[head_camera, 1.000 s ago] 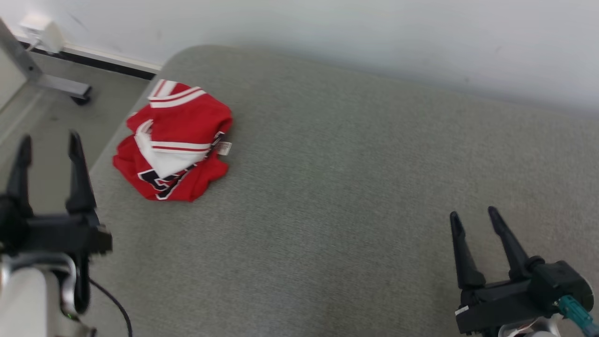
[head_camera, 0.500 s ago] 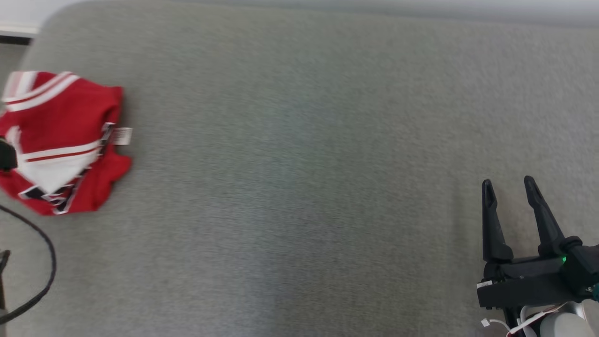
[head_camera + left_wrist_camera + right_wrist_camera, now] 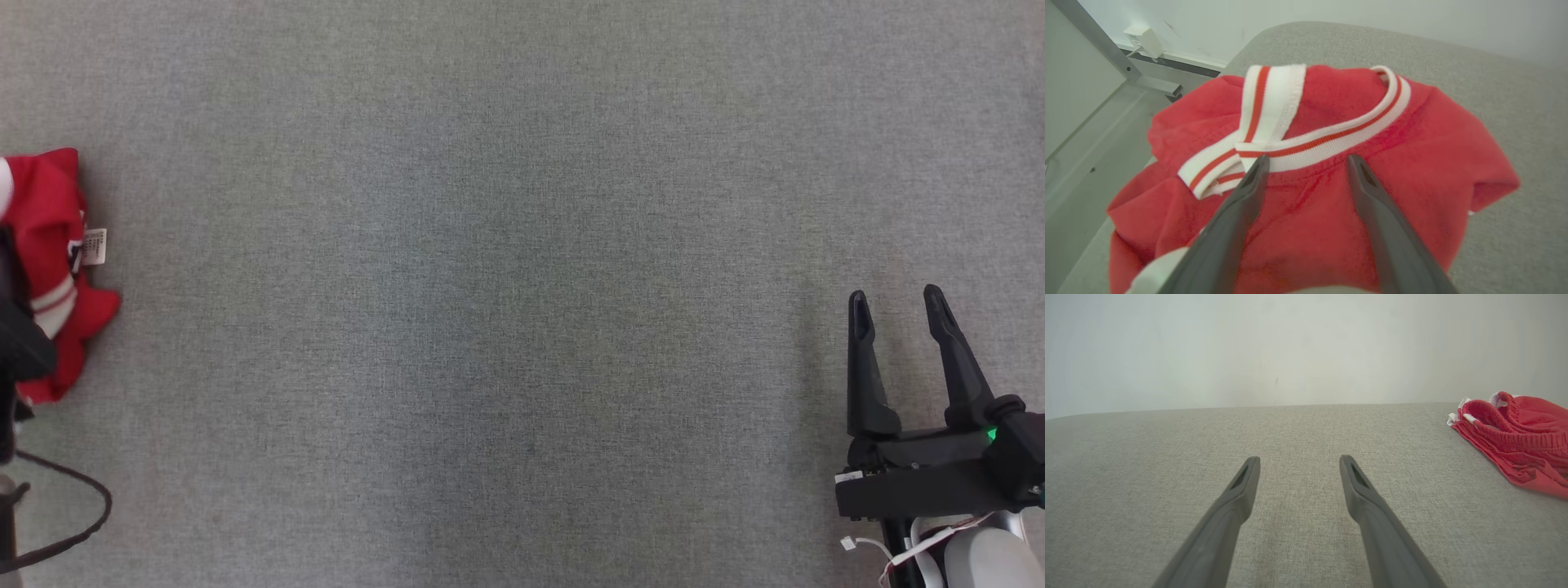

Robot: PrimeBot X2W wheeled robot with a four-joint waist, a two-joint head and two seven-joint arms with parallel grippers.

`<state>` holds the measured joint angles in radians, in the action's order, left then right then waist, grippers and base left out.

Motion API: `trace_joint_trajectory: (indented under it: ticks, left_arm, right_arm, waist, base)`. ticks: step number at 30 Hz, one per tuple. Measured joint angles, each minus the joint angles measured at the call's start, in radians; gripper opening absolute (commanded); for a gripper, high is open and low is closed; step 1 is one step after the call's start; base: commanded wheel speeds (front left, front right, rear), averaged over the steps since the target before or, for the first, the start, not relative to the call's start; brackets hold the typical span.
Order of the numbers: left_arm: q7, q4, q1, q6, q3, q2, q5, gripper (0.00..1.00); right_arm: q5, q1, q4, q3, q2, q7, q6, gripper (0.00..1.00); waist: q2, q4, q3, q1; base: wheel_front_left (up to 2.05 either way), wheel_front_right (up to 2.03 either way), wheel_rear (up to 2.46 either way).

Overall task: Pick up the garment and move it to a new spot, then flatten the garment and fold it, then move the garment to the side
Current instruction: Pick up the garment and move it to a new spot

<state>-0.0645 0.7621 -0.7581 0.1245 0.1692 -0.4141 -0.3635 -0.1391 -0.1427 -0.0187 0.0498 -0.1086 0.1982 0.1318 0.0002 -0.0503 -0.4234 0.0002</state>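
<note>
The garment is a red jersey with white, red-striped trim, lying crumpled near the table's left corner. My left gripper hangs just above it, open, its two fingertips on either side of the striped collar band with nothing between them. In the head view only the garment's right part with its white label shows at the left edge, with a dark part of my left gripper in front of it. My right gripper stands open over bare table at the lower right, and in its own view too.
The grey fabric-covered table stretches wide between the two grippers. A black cable loops at the lower left. A red cloth with a gathered waistband lies on the table at the right of the right wrist view. A metal frame leg stands beyond the table's corner.
The head camera has swung right and down, so the wall has left the picture and the garment has slid to its left edge. My left gripper now overlaps the garment. Both grippers stay open.
</note>
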Motion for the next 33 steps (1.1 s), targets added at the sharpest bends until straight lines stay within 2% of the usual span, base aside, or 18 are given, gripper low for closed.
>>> trace_joint_trajectory:
  ticks: [6, 10, 11, 12, 13, 20, 27, 33]
  left_arm:
    - [-0.180, 0.102, -0.003, 0.005, -0.030, -0.007, -0.066, 1.00]
    - [-0.251, 0.123, -0.009, 0.005, -0.047, -0.016, -0.096, 1.00]
    - [-0.263, 0.125, -0.009, 0.004, -0.052, -0.020, -0.103, 0.88]
    - [-0.274, 0.124, -0.010, 0.004, -0.061, -0.022, -0.106, 0.38]
    - [-0.276, 0.124, -0.011, 0.004, -0.063, -0.025, -0.110, 0.00]
    - [-0.220, 0.127, -0.010, -0.018, -0.082, -0.032, -0.092, 0.00]
    - [0.004, 0.033, -0.026, -0.049, -0.100, -0.061, -0.030, 0.00]
    - [0.099, -0.097, -0.077, -0.054, -0.141, -0.067, 0.019, 0.00]
  right_arm:
    - [0.002, -0.003, -0.001, -0.010, 0.004, -0.004, 0.000, 1.00]
    - [0.002, -0.003, -0.002, -0.016, 0.004, -0.004, 0.000, 1.00]
    - [0.002, -0.003, -0.002, -0.016, 0.004, -0.005, 0.000, 1.00]
    - [0.002, -0.003, -0.003, -0.016, 0.004, -0.005, 0.000, 1.00]
    - [0.002, -0.003, -0.003, -0.016, 0.004, -0.005, 0.000, 1.00]
    - [0.002, -0.006, 0.005, -0.017, 0.005, -0.008, 0.000, 1.00]
    - [-0.006, -0.004, 0.037, -0.028, 0.017, 0.010, 0.000, 1.00]
    - [-0.029, -0.001, 0.078, -0.040, 0.029, 0.030, 0.000, 1.00]
  waist:
    - [-0.0001, 0.005, 0.006, -0.0002]
    - [-0.0001, 0.013, 0.009, -0.0003]
    - [-0.0002, 0.016, 0.010, -0.0003]
    - [-0.0002, 0.018, 0.011, -0.0003]
    - [-0.0002, 0.020, 0.011, -0.0003]
    - [-0.0002, 0.029, 0.029, -0.0003]
    - [-0.0002, 0.029, 0.074, -0.0003]
    - [-0.0001, 0.029, 0.127, -0.0003]
  base:
    - [0.00, 0.00, 0.00]
    - [0.00, 0.00, 0.00]
    - [0.00, 0.00, 0.00]
    - [0.00, 0.00, 0.00]
    - [0.00, 0.00, 0.00]
    - [0.00, 0.00, 0.00]
    - [0.00, 0.00, 0.00]
    - [0.00, 0.00, 0.00]
